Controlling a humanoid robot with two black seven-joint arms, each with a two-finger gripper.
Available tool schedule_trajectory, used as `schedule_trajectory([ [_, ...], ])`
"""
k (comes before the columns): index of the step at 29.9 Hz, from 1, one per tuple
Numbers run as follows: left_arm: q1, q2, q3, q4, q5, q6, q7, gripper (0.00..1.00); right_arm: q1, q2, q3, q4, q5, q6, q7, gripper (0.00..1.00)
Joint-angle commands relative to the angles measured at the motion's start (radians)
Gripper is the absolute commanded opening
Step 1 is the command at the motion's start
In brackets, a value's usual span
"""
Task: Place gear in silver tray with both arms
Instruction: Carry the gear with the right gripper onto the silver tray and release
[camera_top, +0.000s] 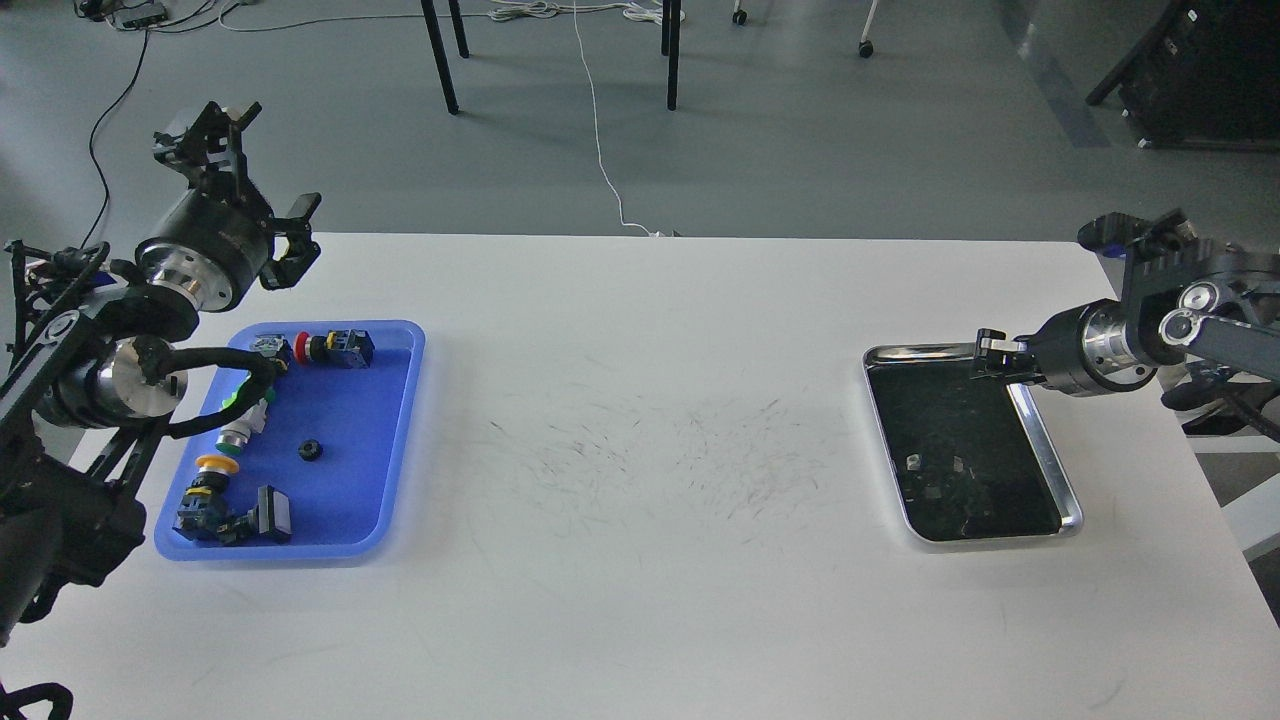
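White table (640, 450), scuffed with fine dark marks at centre; grey floor behind, with dark chair legs and a white cable running to the table's far edge. Two trays, well apart: one blue tray (395, 440) at left, one silver tray (1050, 450) at right, its dark bottom showing a few small pale glints. Blue tray holds one small black gear (310, 450) near its middle, alone, plus push-button switches: one red-capped (335, 348), one green (243, 420), one yellow (215, 480); further parts sit under the arm, count uncertain. No legible writing. Left gripper (285, 245) raised beyond the blue tray's far-left corner, fingers spread, empty. Right gripper (992, 355) over the silver tray's far rim; small and dark, cannot tell whether parted or clenched.
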Motion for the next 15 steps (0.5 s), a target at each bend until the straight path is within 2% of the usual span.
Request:
schedule_trajectory([
  [1, 0.0, 0.0, 0.001, -0.002, 0.0, 0.0, 0.0, 0.98, -0.053, 0.059, 0.026, -0.043, -0.001, -0.019, 0.0, 0.01],
  [11, 0.0, 0.0, -0.001, 0.0, -0.002, 0.0, 0.0, 0.98, -0.079, 0.13, 0.026, -0.061, -0.001, -0.054, 0.0, 0.03],
  [15, 0.0, 0.003, -0.001, 0.0, -0.002, 0.0, 0.0, 0.98, -0.079, 0.133, 0.028, -0.061, 0.001, -0.052, 0.0, 0.24],
])
